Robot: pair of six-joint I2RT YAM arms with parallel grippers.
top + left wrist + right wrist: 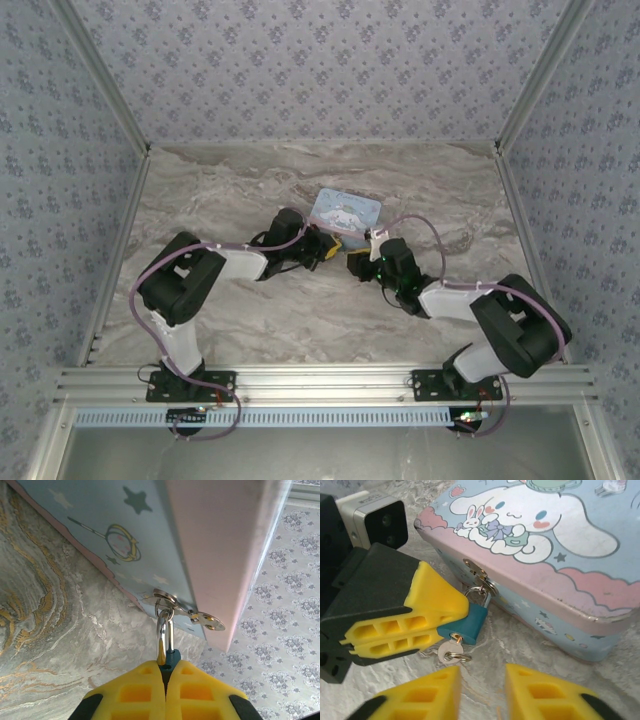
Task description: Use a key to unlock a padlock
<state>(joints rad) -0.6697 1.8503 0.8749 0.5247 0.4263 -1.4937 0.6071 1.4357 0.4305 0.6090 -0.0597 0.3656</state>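
Clamping the tiny padlock (466,626) by its teal body, the left gripper (165,671) has its two yellow fingers (430,605) pressed together on the lock, with no gap between them beyond the lock itself. The padlock hangs at the near front wall of the pastel-blue cartoon tin (555,545). Its grey metal shackle (163,630) looks closed and is threaded through the ring of the tin's hasp (479,574), which sits where the pink-edged lid meets the box.

Seen from overhead, the tin stands around the middle of the marble table (230,320), a little toward the far side. Both arms bend inward so that their tips meet just near of it, the left arm from the left and the right arm from the right.

A small silver key (443,652) on a wire ring (454,656) lies low at the base of the lock, beside the brass keyhole. Whether its blade is seated in the lock cannot be told. The right gripper (482,692) hovers just near of the key with its jaws partly open and nothing held between them, clear of the key, the lock and the tin. The tin's lid is shut.
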